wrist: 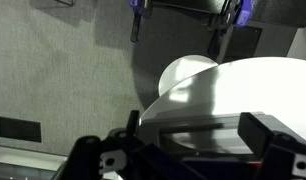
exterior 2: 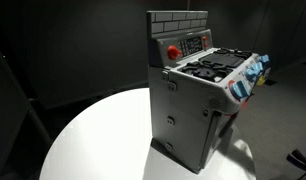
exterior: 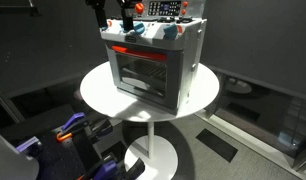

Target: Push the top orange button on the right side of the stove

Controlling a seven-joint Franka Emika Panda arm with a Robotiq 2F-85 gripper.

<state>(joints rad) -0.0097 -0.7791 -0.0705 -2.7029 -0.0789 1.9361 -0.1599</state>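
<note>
Squarely on the round white desk [exterior: 93,90] stood the stove [exterior: 148,65], a small silver-grey box whose glass door [exterior: 141,72] faced the camera in an exterior view, with a red-orange strip [exterior: 128,50] just above the door and a crowded top. In an exterior view taken from one side, the stove [exterior 2: 188,110] showed its plain grey side wall, black burners [exterior 2: 213,65] on top, a brick-patterned back panel [exterior 2: 178,20] carrying a round red button [exterior 2: 173,52], and light-blue knobs [exterior 2: 255,75] along the front edge; the desk [exterior 2: 93,140] spread out bare around it. In the wrist view the pincer [wrist: 188,158] came in from the bottom edge, released, its dark fingers [wrist: 103,160] spread wide with nothing gripped between them. Beyond them lay the white desk [wrist: 243,85], its round foot [wrist: 188,70] and the grey floor [wrist: 63,70]. Whether the pincer touched the stove could not be told.
</note>
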